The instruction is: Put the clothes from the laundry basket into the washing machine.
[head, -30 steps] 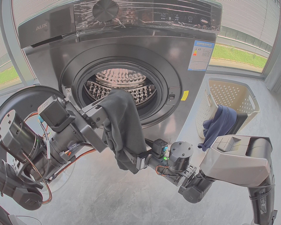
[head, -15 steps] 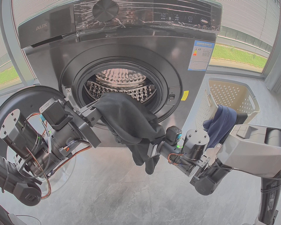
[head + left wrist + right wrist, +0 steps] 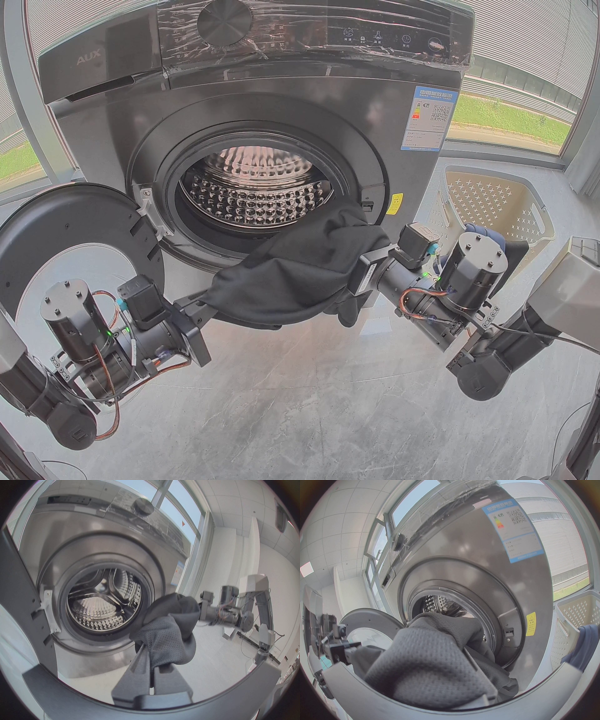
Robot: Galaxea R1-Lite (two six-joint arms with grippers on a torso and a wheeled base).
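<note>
The left end effector and right end effector each clamp 1 dark garment, outside the drum; 1 blue garment lies in the basket.

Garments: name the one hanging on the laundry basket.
The navy blue garment, draped over the laundry basket rim. The black garment is off the basket, stretched in the air before the washing machine opening.

The washing machine front looked like satin grey metal, softly reflective, with crinkly clear plastic film over its top panel. The drum inside was shiny dimpled steel. The dark garment in front of it was matt mesh cloth, tiny holes all over. The laundry basket beside the machine was matt beige perforated plastic. The floor was smooth, glossy, grey and stone-look.
</note>
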